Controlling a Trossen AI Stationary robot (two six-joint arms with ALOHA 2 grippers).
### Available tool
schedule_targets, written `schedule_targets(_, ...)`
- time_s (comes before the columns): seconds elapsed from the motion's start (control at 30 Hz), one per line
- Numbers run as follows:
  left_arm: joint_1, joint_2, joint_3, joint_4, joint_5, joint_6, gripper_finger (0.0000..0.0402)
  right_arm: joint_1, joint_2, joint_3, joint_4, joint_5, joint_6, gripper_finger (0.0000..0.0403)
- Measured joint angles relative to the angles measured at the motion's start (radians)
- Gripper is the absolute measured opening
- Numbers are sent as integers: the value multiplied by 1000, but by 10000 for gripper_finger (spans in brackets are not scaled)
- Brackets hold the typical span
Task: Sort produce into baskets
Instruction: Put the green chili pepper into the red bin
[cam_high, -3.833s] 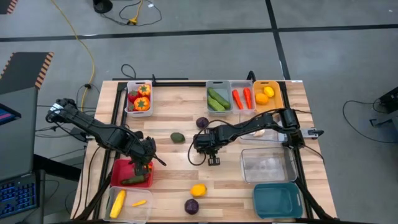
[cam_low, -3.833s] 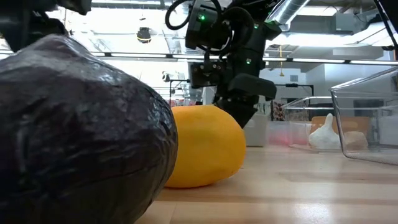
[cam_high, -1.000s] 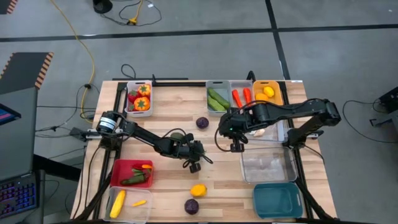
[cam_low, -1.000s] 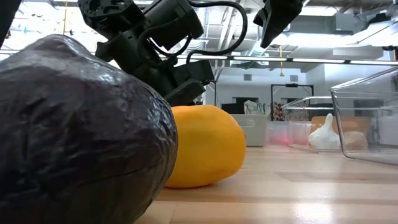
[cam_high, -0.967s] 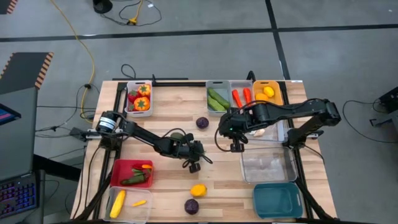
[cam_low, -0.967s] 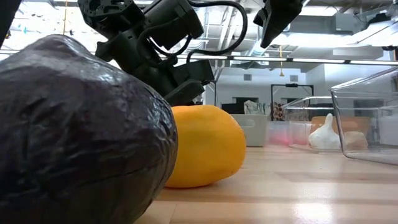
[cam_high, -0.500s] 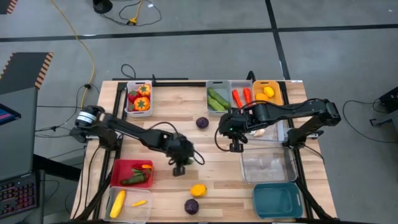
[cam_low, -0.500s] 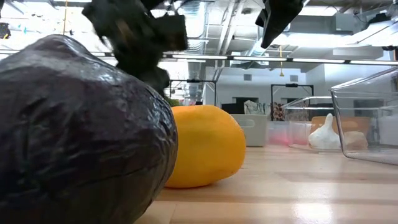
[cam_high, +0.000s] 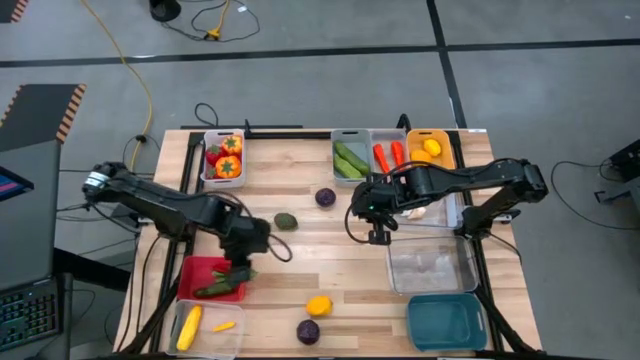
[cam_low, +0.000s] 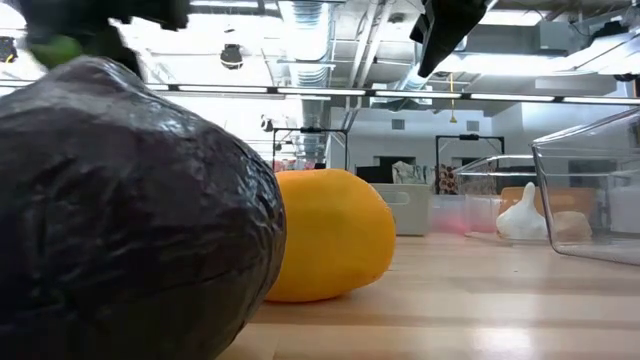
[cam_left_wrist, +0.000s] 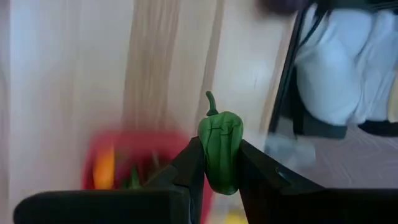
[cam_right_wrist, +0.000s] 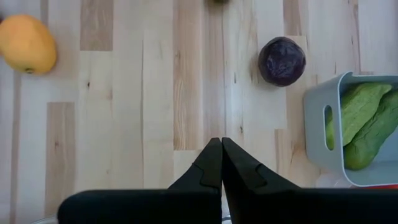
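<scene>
My left gripper hangs over the near-left part of the table, at the right edge of the red basket, and is shut on a small green pepper. The red basket holds a green cucumber and an orange piece. My right gripper is shut and empty above the table's middle, its fingers closed together in its wrist view. A dark green fruit, two purple rounds and a yellow mango lie loose on the wood. My left gripper pinches the green pepper's body between its two fingers, one on each side. The stem end sticks out past the fingertips. The pepper is lifted clear, with the table and the red basket showing beyond it.
Along the far edge stand a white basket of red and orange produce, a grey one with cucumbers, one with carrots and an orange-yellow one with lemons. A clear basket and a teal basket stand near right, and a white basket with corn near left. Garlic lies by my right arm.
My left gripper has swung from the table's middle toward its left edge, carrying the green pepper to the red basket's edge. The dark green fruit that the arm covered now shows.
</scene>
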Motion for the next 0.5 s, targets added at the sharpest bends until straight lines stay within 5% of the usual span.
schedule_targets(0.3,-139,-46,0,-277,0,-221,79,0,0,0,2,-3,0,50)
schedule_targets(0.5,-198,-36,0,-348,-34,-280,130,0,0,0,3,-57,37,93)
